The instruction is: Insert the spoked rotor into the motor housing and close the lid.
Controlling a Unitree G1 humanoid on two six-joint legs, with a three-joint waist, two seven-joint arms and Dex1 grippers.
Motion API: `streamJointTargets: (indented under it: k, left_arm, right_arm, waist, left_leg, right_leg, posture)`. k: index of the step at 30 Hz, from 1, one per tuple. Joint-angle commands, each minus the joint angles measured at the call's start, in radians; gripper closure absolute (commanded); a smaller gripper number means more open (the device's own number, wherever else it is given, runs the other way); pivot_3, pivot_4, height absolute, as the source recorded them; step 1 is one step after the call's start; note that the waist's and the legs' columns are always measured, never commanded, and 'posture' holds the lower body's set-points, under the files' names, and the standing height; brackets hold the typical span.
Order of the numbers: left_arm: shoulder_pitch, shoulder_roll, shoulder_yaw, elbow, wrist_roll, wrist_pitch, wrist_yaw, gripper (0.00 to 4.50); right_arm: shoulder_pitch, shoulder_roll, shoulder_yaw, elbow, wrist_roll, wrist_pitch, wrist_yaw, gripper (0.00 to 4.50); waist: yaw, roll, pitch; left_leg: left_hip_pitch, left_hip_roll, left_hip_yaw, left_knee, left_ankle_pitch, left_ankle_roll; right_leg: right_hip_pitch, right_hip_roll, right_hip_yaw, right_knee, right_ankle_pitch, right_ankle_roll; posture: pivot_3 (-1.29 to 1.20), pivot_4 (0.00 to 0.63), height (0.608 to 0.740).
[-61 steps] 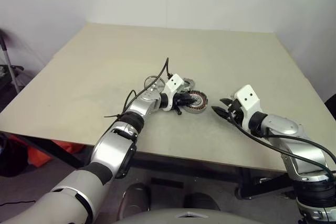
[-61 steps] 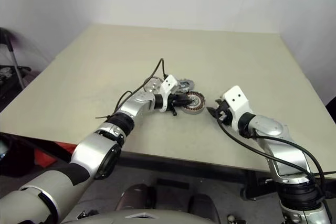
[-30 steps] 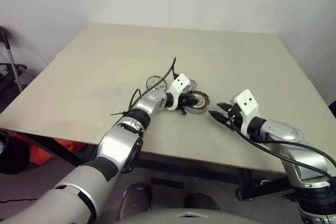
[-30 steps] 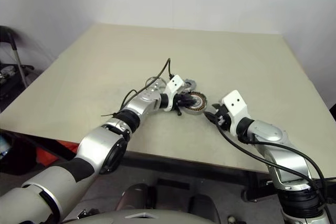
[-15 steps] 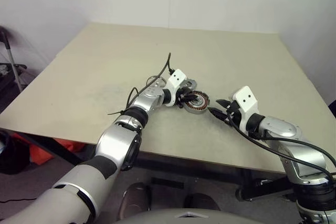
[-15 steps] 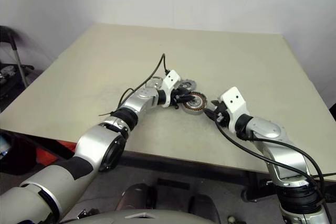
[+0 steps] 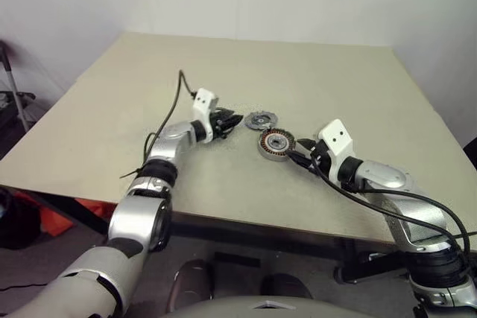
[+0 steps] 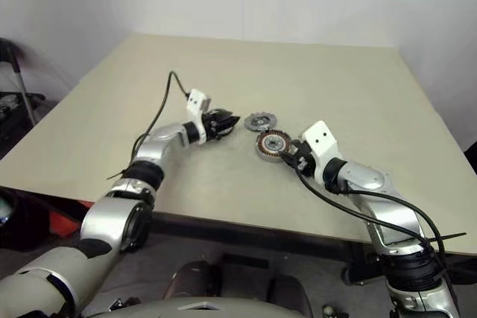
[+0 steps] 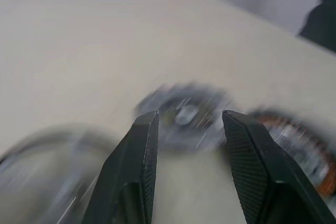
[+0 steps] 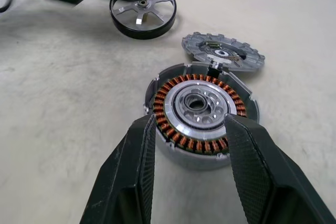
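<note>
The motor housing (image 7: 276,143), a silver cup with copper windings, stands open-topped on the table. Just beyond it lies the lid (image 7: 260,118), a flat grey notched disc. The spoked rotor (image 10: 143,10) with its black rim lies flat farther left. My left gripper (image 7: 232,120) hovers over the rotor's place, left of the lid, open and empty; its wrist view shows the blurred lid past the fingers (image 9: 139,145). My right gripper (image 10: 191,119) stands open at the housing's near right side, its fingertips framing the housing's near edge.
The beige table (image 7: 149,80) stretches wide behind and to the left of the parts. Its front edge (image 7: 246,221) runs close below the arms. Black cables loop from both wrists.
My left gripper has drawn back leftward from the housing and its jaws have widened. The housing stays in place. My right gripper has edged closer to the housing.
</note>
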Motion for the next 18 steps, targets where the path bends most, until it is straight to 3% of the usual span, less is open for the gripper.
streamJointTargets:
  k: [1, 7, 18]
  left_arm:
    - [0.009, 0.017, 0.016, -0.11, -0.035, 0.033, 0.024, 2.48]
    - [0.105, 0.066, 0.02, -0.25, -0.061, 0.102, 0.038, 2.48]
    - [0.167, 0.062, -0.011, -0.421, -0.103, 0.219, 0.047, 2.48]
  right_arm:
    - [-0.067, 0.022, 0.001, 0.067, -0.012, -0.052, -0.001, 2.42]
    - [-0.16, 0.059, 0.051, 0.233, -0.06, -0.127, 0.017, 2.42]
    - [-0.219, 0.115, 0.11, 0.363, -0.114, -0.182, 0.035, 2.42]
  waist:
    - [0.002, 0.0, 0.0]
    - [-0.006, 0.0, 0.0]
    - [-0.005, 0.0, 0.0]
  left_leg:
    - [0.0, 0.0, 0.0, 0.0, 0.0, 0.0]
    - [0.0, 0.0, 0.0, 0.0, 0.001, -0.001]
    - [-0.001, 0.0, 0.0, 0.0, 0.0, -0.001]
  right_leg:
    - [0.0, 0.0, 0.0, 0.0, 0.0, 0.0]
    - [-0.001, 0.0, 0.0, 0.001, 0.0, 0.0]
    - [-0.002, 0.0, 0.0, 0.001, 0.0, 0.0]
  posture:
    - [0.0, 0.0, 0.74]
    - [0.0, 0.0, 0.74]
    - [0.0, 0.0, 0.74]
